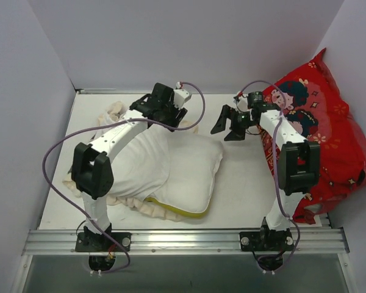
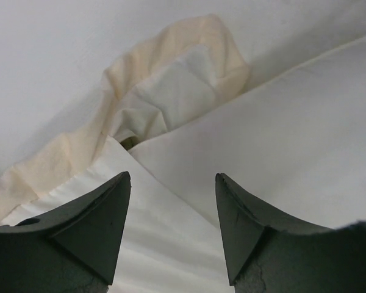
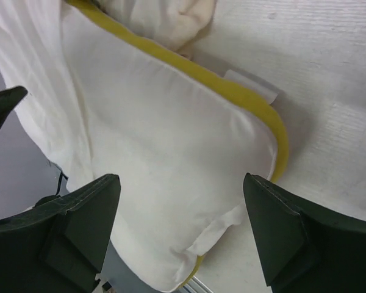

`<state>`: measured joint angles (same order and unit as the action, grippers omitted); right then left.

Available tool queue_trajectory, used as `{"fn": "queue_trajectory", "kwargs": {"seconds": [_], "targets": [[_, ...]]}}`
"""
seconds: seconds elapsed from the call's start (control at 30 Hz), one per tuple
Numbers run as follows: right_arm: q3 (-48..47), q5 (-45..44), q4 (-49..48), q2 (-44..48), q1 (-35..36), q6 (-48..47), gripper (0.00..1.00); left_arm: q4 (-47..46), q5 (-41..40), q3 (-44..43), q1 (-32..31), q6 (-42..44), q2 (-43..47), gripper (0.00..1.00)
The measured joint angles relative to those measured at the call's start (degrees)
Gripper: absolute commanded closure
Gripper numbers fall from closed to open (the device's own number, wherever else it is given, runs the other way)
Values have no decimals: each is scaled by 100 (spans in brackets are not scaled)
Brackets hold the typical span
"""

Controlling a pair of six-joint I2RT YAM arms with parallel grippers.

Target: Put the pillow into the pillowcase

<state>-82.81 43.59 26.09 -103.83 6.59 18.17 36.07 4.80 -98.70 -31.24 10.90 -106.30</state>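
top view: the pillow (image 1: 192, 171) lies in the middle of the surface (image 1: 244, 183), its yellow strip (image 1: 180, 212) on the near edge. its left part is covered by the pillowcase (image 1: 137, 159), whose cream frill (image 1: 116, 113) shows at the far left and along the near side; the right part of the pillow lies bare. a red cushion (image 1: 329, 122) leans at the right wall, behind the right arm.

left wrist view: the left hand (image 2: 172, 177) is open and holds nothing, its jaws apart over white fabric, with the frill bunched just beyond. whether the tips touch the cloth is not clear.

right wrist view: the right hand (image 3: 180, 180) is spread wide and empty, poised over a bare corner of the pillow. the yellow strip curves round that corner, and a thin white cloth, probably the pillowcase, drapes the pillow's left side.
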Motion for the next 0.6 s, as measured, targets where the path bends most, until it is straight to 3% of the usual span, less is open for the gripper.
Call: {"fn": "queue_trajectory", "kwargs": {"seconds": [0.17,0.37,0.5,0.53,0.6], "targets": [[-90,-76,33,-876,63,133,14,-4,-997,-619,105,-170,-1178,31],[-28,94,-13,-1003,175,190,15,-39,-1556,-1513,321,44,-2092,29],[98,210,-37,-1005,289,184,30,-59,-1641,-1851,411,361,-2463,41],[116,232,-33,-1005,310,186,39,-35,-1609,-1928,428,437,-2566,50],[136,273,-28,-1005,334,188,49,122,-1440,-2118,450,516,-2785,55]]}}
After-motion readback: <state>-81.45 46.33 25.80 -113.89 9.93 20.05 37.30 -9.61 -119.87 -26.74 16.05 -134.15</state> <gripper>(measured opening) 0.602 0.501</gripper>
